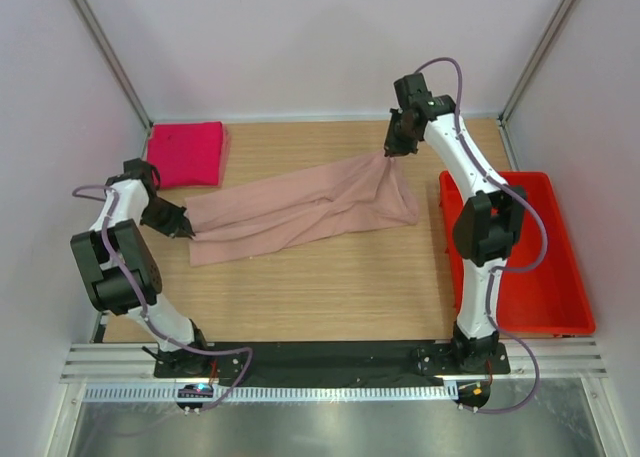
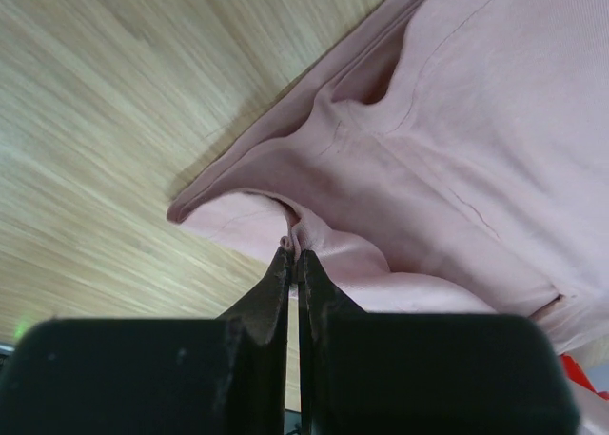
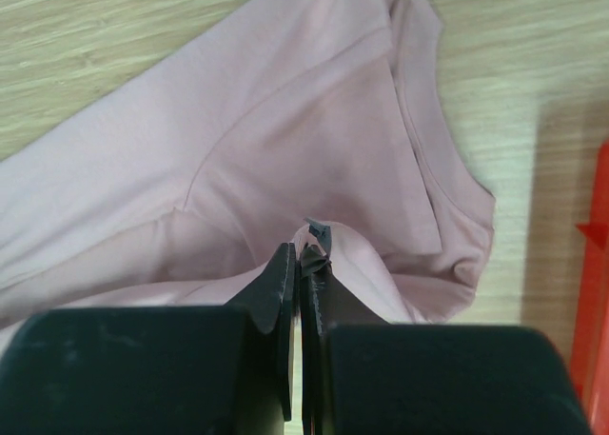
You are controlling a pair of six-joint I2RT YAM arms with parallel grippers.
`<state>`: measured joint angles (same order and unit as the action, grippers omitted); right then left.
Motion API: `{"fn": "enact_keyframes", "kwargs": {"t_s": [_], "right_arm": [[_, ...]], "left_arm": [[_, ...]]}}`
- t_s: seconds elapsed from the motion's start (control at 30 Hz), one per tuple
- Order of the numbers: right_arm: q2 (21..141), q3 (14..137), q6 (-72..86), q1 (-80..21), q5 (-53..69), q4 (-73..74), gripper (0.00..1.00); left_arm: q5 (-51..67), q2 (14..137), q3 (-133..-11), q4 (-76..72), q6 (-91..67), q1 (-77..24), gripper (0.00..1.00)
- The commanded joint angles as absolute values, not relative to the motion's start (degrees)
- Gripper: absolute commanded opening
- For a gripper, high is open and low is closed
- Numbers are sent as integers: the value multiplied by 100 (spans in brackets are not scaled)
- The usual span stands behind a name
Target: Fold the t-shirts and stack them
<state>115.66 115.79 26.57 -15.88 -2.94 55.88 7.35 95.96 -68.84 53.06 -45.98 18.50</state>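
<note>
Pink shirt point(image 1: 300, 209) is lying stretched across the counter point(image 1: 330, 287) between the left hand point(image 1: 190, 233) and right hand point(image 1: 391, 151), each clamping shut on a thin pinch of edge, seemingly just a fold, so pulling the arms apart is risking a slip.

- The top view looks steeply down from high behind the near edge of the bench point(image 1: 330, 277), far enough back to take in all of it.
- The left wrist view sits close behind the left gripper point(image 2: 293, 254), facing the pale pink shirt point(image 2: 457, 121) just ahead of it.
- The right wrist view sits equally close behind the right gripper point(image 3: 301, 254).
- All three views share that shirt.
</note>
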Motion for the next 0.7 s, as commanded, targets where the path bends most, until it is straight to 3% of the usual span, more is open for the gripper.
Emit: {"fn": "enact_keyframes", "kwargs": {"t_s": [0.0, 0.27, 0.67], "right_arm": [[11970, 12172, 2470, -1538, -53, 5642, 1], [12542, 12902, 2391, -1459, 307, 5836, 1], [12823, 12929, 2601, -1257, 580, 5484, 1]], "left_arm": [[738, 9817, -7154, 5291, -4526, 1846, 1], [677, 10221, -7435, 5238, -4570, 1846, 0], [589, 10476, -7620, 5080, -4702, 1846, 0]]}}
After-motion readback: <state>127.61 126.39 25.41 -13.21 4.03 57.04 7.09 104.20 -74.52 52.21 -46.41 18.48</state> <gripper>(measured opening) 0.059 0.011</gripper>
